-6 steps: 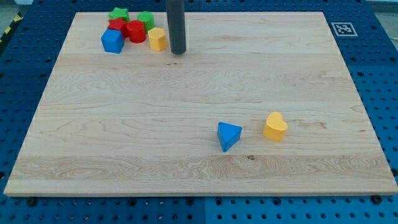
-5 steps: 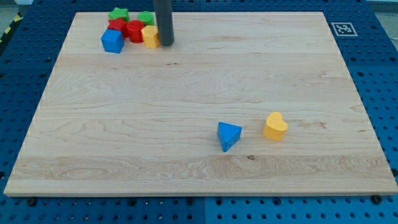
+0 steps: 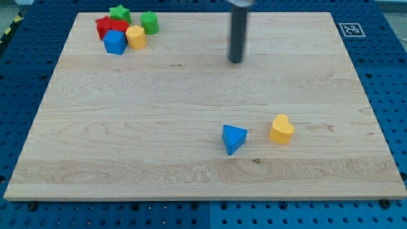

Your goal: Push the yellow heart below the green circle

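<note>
The yellow heart [image 3: 281, 129] lies on the wooden board toward the view's lower right. The green circle [image 3: 149, 23] stands near the view's top left, at the right end of a cluster of blocks. My tip [image 3: 236, 61] is in the upper middle of the board. It is well to the right of the green circle and far above and left of the yellow heart, touching no block.
The cluster at the top left holds a green star [image 3: 119, 13], red blocks [image 3: 109, 27], a blue cube [image 3: 115, 42] and a yellow hexagonal block [image 3: 135, 37]. A blue triangle [image 3: 233, 138] lies just left of the heart. A marker tag [image 3: 350, 29] sits at the board's top right corner.
My tip pushed the yellow hexagonal block and the red blocks leftward into the cluster, then moved away to the right to the upper middle. The heart and blue triangle have not moved.
</note>
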You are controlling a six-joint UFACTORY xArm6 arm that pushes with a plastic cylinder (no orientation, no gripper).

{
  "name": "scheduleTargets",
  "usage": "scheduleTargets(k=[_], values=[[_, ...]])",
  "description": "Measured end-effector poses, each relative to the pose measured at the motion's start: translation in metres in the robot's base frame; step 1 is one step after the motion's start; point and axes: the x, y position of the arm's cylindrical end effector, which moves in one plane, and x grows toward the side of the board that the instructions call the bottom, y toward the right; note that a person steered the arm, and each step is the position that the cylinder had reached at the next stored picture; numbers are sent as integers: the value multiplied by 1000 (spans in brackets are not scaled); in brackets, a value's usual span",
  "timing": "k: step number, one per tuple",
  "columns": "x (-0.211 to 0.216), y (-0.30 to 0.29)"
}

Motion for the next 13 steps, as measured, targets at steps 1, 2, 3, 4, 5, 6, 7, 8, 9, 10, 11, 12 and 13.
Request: scheduleTargets(k=[1, 2, 3, 4, 5, 6, 7, 8, 9, 10, 11, 12, 13], values=[[63, 76], [132, 108], [175, 107], [178, 66], [132, -13], [73, -80], [56, -101], [75, -71], [114, -45], [130, -72], [69, -127], [-1, -154], [-13, -157]])
